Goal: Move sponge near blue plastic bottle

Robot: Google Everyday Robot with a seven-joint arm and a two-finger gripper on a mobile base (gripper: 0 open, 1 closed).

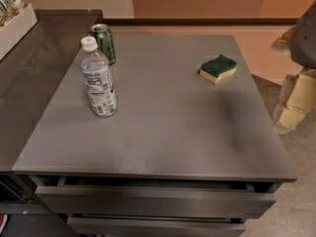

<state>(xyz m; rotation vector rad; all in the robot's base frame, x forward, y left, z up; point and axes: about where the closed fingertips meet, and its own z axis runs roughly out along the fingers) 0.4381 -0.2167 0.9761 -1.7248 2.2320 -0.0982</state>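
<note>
The sponge (pixel 217 68), dark green on top with a pale yellow base, lies flat on the grey cabinet top (pixel 163 117) toward its far right. The blue plastic bottle (pixel 98 79), clear bluish with a white cap and printed label, stands upright on the left side of the top. My gripper (pixel 293 101) shows as cream-coloured parts under a grey arm at the right edge of the camera view. It is off the cabinet's right side, to the right of the sponge and a little nearer, and holds nothing that I can see.
A green drink can (pixel 104 42) stands just behind the bottle. A white box (pixel 15 26) with packets sits on the darker counter at the far left. Two drawers (pixel 153 201) run below the front edge, the top one slightly open.
</note>
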